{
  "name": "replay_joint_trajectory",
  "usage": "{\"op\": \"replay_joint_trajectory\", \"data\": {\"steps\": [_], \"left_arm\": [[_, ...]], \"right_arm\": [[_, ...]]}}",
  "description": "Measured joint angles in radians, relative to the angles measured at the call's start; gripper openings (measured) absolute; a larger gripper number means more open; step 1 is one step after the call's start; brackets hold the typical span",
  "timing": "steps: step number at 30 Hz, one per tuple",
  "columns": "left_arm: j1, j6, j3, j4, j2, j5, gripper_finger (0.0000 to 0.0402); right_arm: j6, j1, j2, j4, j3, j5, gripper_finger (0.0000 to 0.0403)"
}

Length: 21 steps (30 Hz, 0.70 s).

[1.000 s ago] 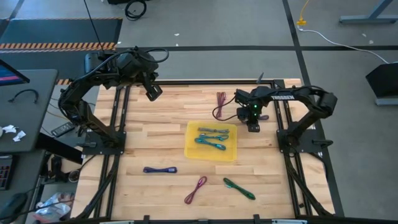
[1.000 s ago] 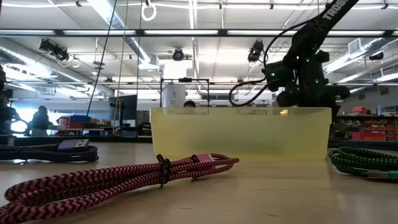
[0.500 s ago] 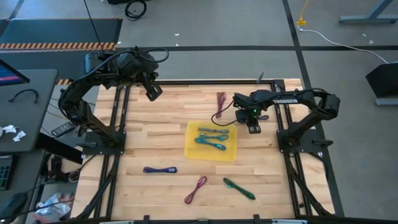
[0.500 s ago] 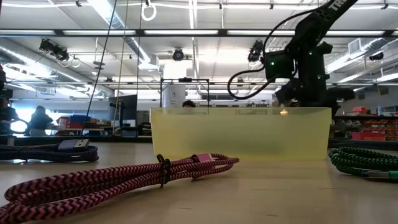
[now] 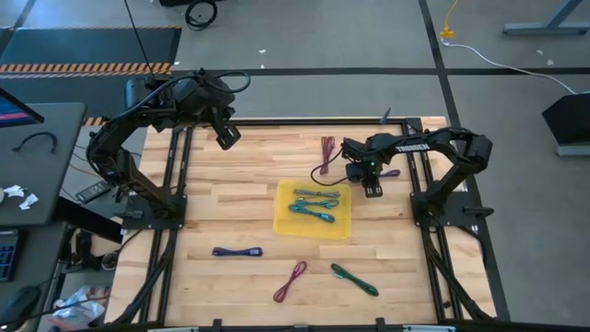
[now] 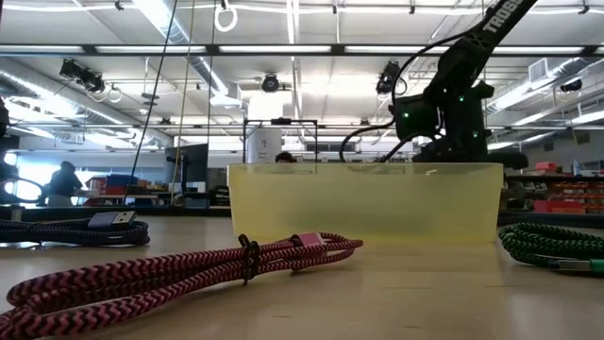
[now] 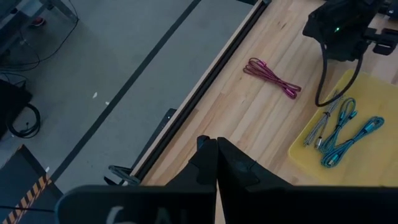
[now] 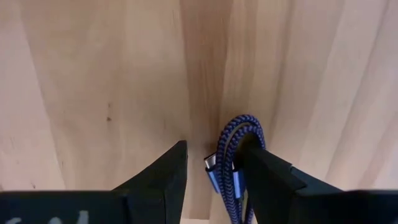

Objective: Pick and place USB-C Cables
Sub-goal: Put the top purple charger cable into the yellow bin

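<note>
My right gripper (image 5: 372, 187) points down at the table, right of the yellow tray (image 5: 343, 226), and is open over a purple USB-C cable (image 8: 240, 128). The cable's looped end lies beside one finger (image 8: 267, 174), and its plug sits in the gap. In the high view only the cable's far part (image 5: 392, 172) shows. A grey cable (image 5: 316, 194) and two teal ones (image 5: 313, 210) lie in the tray. A maroon cable (image 5: 325, 155) lies at the far side. My left gripper (image 5: 228, 138) hangs shut above the far left corner. My right gripper stands over the purple cable's looped end (image 8: 244, 122), pointing down. One finger (image 8: 267, 174) covers part of the cable. Whether it touches the cable I cannot tell.
Near the front edge a dark purple cable (image 5: 237, 251), a magenta cable (image 5: 289, 281) and a green cable (image 5: 355, 279) lie apart on bare wood. Black frame rails run along the table's left and right sides.
My right gripper has rolled its wrist a little. It has drifted slightly toward the table's left and has sunk back over the purple cable. Its fingers stay apart. The cables lie where they were.
</note>
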Motion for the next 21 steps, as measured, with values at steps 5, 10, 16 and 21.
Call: {"op": "replay_joint_trajectory", "data": {"steps": [5,10,16,21], "left_arm": [[0.0,0.0,0.0,0.0,0.0,0.0,0.0005],[0.0,0.0,0.0,0.0,0.0,0.0,0.0005],[0.0,0.0,0.0,0.0,0.0,0.0,0.0005],[0.0,0.0,0.0,0.0,0.0,0.0,0.0005]], "right_arm": [[0.0,0.0,-0.001,0.02,0.0,0.009,0.0154],[0.046,-0.001,0.0,0.032,-0.001,0.027,0.0113],[0.109,-0.001,0.0,0.041,0.001,0.004,0.0013],[0.199,-0.001,-0.005,0.016,0.01,0.004,0.0008]]}}
